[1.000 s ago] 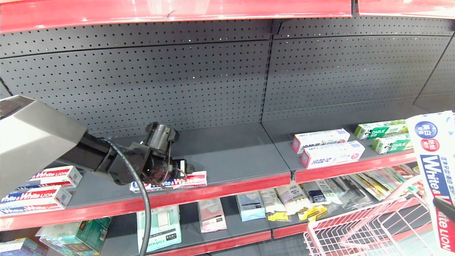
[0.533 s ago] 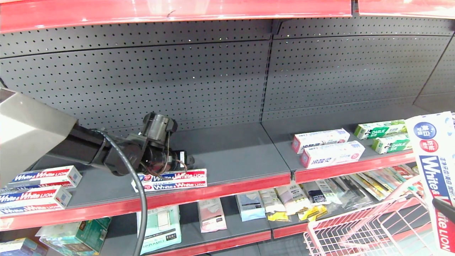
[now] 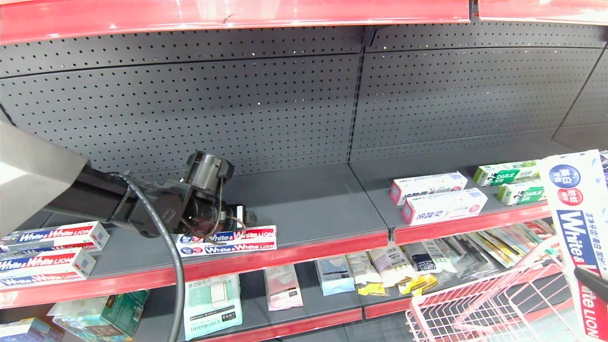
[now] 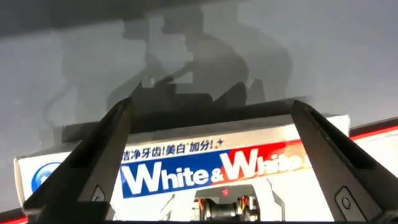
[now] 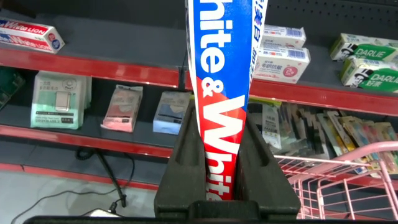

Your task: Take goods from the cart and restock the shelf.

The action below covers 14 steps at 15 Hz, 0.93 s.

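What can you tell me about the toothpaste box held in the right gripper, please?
The toothpaste box is a long, glossy cardboard carton: white at its upper end with a blue and a red round badge, then a blue band and a red band with large white lettering. It stands on end, leaning slightly, at the robot's right by the pink wire cart. The right gripper clamps its lower part between two black jaws; nothing else touches it.

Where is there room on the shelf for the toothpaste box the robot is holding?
The widest bare patch of shelf lies between the toothpaste box by the left gripper and the pink-ended boxes. Crowded: the far-left boxes, and the right end by the green boxes.
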### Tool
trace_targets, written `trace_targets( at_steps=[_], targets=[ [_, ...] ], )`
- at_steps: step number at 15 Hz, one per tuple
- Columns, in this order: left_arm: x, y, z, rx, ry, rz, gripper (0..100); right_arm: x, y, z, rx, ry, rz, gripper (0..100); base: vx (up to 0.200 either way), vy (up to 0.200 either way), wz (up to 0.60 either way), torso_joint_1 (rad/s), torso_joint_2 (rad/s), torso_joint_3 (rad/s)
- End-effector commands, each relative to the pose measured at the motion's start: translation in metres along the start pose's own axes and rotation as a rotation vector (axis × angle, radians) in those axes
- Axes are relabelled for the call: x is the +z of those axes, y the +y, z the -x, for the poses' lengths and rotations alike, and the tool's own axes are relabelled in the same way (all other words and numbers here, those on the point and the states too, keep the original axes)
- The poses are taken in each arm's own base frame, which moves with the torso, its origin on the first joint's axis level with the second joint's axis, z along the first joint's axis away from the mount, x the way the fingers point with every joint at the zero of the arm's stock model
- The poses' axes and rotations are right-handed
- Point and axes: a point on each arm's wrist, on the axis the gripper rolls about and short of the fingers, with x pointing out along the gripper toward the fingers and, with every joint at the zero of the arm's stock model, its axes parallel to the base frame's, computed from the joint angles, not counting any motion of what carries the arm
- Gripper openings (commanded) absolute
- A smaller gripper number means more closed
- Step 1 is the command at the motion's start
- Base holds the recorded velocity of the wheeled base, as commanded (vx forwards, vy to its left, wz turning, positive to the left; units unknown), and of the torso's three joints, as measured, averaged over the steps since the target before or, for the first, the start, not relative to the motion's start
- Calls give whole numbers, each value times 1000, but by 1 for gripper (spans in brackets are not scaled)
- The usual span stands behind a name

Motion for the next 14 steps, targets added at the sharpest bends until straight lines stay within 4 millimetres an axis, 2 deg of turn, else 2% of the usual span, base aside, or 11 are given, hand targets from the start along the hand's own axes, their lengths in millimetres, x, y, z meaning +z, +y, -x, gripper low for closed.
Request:
trace_targets(
  at_steps=[1,4,7,8,10,14],
  targets=[
    [-2,2,-2,6,7,3,100,0,-1,-2,8,10,-8,0,0,0,0,0,0,0],
    [2,7,-4,16,2,16,100,-3,0,-3,13,24,-14,0,0,0,0,0,0,0],
    [6,8,-4,11,-10,22,100,0,-4,-13,26,63,-27,0,0,0,0,0,0,0],
    [7,8,-6,12,-8,22,100,2,-5,-15,28,67,-28,0,0,0,0,0,0,0],
    [10,4,-24,11,0,21,100,2,-6,-21,31,92,-28,0,0,0,0,0,0,0],
    [11,2,-29,34,-2,18,100,1,-8,-24,31,109,-35,0,0,0,0,0,0,0]
  ],
)
